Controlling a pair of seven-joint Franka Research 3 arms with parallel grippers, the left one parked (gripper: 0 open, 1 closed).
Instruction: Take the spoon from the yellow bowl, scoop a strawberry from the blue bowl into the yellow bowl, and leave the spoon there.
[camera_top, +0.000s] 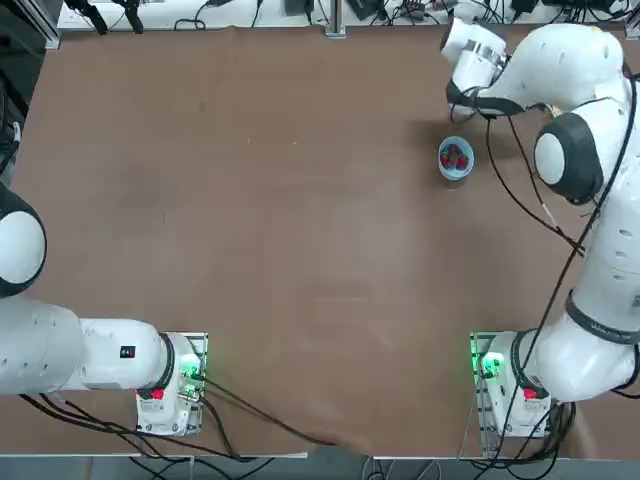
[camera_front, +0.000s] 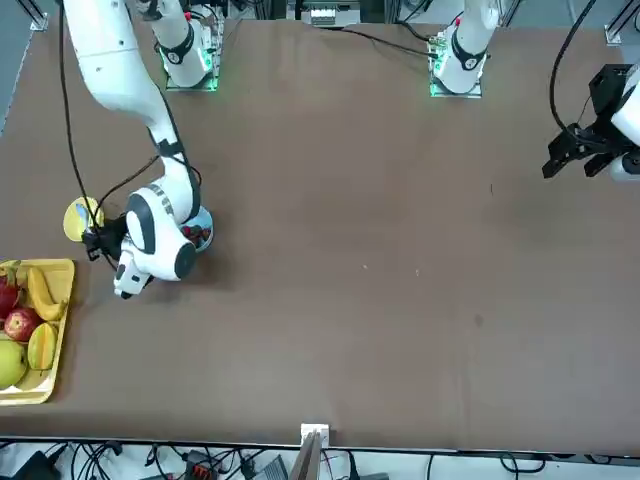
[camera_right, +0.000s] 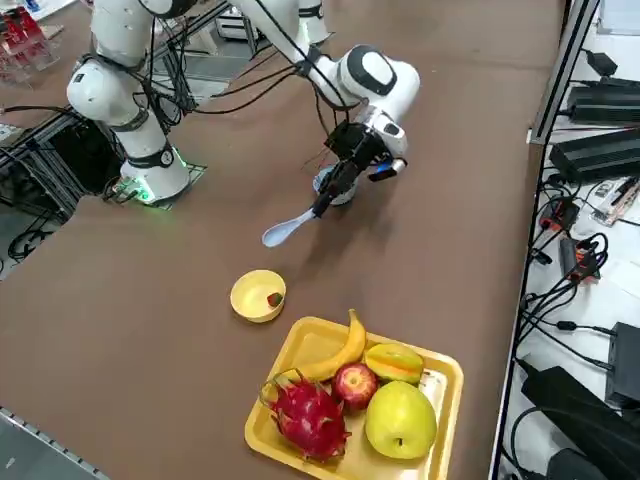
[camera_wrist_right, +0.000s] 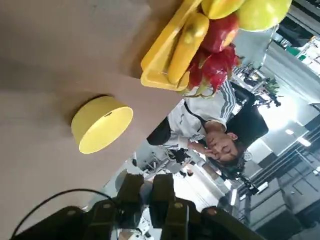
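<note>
Carrying spoon (camera_right: 288, 228) in clamped right gripper (camera_right: 330, 196) between blue bowl (camera_right: 333, 186) and yellow bowl (camera_right: 258, 296); strawberry apparently already in yellow bowl; next: lower spoon in, release.

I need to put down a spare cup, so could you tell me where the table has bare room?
Bare: the wide middle stretch toward the parked arm's side. Crowded: the right side, where the right gripper holds the spoon between the blue bowl, the yellow bowl and the fruit tray.
</note>
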